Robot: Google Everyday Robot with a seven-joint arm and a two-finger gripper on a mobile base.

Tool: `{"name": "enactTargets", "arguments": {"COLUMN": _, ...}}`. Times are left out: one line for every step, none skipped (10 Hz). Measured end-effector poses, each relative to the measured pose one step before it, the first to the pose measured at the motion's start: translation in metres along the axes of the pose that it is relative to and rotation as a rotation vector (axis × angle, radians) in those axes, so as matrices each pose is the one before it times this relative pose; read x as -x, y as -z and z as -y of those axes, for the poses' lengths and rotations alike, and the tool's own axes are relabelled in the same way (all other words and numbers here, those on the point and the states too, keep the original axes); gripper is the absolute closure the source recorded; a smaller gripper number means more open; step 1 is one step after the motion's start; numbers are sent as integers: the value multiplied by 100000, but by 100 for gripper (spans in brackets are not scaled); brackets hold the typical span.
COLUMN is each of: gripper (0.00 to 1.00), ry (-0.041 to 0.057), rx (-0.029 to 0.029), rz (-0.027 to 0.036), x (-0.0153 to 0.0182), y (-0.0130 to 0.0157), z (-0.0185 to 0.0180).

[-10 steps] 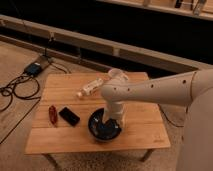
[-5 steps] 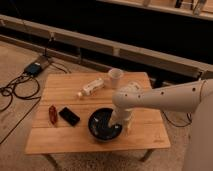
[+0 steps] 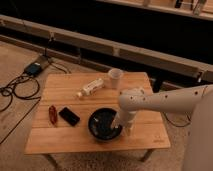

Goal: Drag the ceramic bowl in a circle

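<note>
The ceramic bowl (image 3: pixel 103 123) is round, wide and black with faint light streaks inside. It sits on the wooden table (image 3: pixel 60 140) near the front edge, right of centre. My white arm reaches in from the right. My gripper (image 3: pixel 121 127) points down at the bowl's right rim, touching or just inside it.
A white cup (image 3: pixel 115 78) stands at the table's back. A white bottle (image 3: pixel 91 87) lies on its side left of it. A black phone-like object (image 3: pixel 69 116) and a red object (image 3: pixel 52 114) lie at the left. Cables and a box (image 3: pixel 34 68) are on the floor at the left.
The arm has swung to the right and forward. The gripper went from over the bowl's middle to its right rim. The bowl sits at nearly the same place.
</note>
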Motion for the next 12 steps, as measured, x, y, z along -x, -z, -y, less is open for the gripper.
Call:
{"name": "enactTargets", "arguments": {"gripper": 46, "ry": 811, "rx": -61, "rz": -367, "x": 150, "y": -247, "z": -105}}
{"name": "enactTargets", "arguments": {"gripper": 56, "ry": 766, "rx": -464, "rz": -536, "x": 90, "y": -233, "z": -49}}
{"name": "enactTargets", "arguments": {"gripper": 69, "ry": 560, "rx": -311, "rz": -524, "x": 133, "y": -191, "z": -8}}
{"name": "enactTargets", "arguments": {"gripper": 77, "ry": 66, "rx": -19, "rz": -15, "x": 157, "y": -1, "z": 41}}
{"name": "enactTargets", "arguments": {"gripper": 85, "ry": -168, "rx": 278, "rz": 12, "x": 109, "y": 37, "z": -42}}
{"name": "enactTargets", "arguments": {"gripper": 91, "ry": -670, "rx": 391, "rz": -89, "x": 83, "y": 85, "z": 63}}
{"name": "enactTargets", "arguments": {"gripper": 92, "ry": -1083, "rx": 677, "rz": 209, "x": 173, "y": 168, "z": 154}}
{"name": "enactTargets", "arguments": {"gripper": 92, "ry": -1105, "rx": 506, "rz": 454, "x": 177, "y": 182, "z": 145}}
{"name": "enactTargets", "arguments": {"gripper": 92, "ry": -2790, "rx": 206, "rz": 982, "x": 383, "y": 356, "z": 530}}
{"name": "enactTargets", "arguments": {"gripper": 92, "ry": -2636, "rx": 149, "rz": 1239, "x": 466, "y": 388, "z": 574}}
{"name": "enactTargets", "arguments": {"gripper": 92, "ry": -2569, "rx": 198, "rz": 1565, "x": 603, "y": 442, "z": 623}}
{"name": "enactTargets", "arguments": {"gripper": 92, "ry": -1321, "rx": 55, "rz": 1149, "x": 458, "y": 269, "z": 368}}
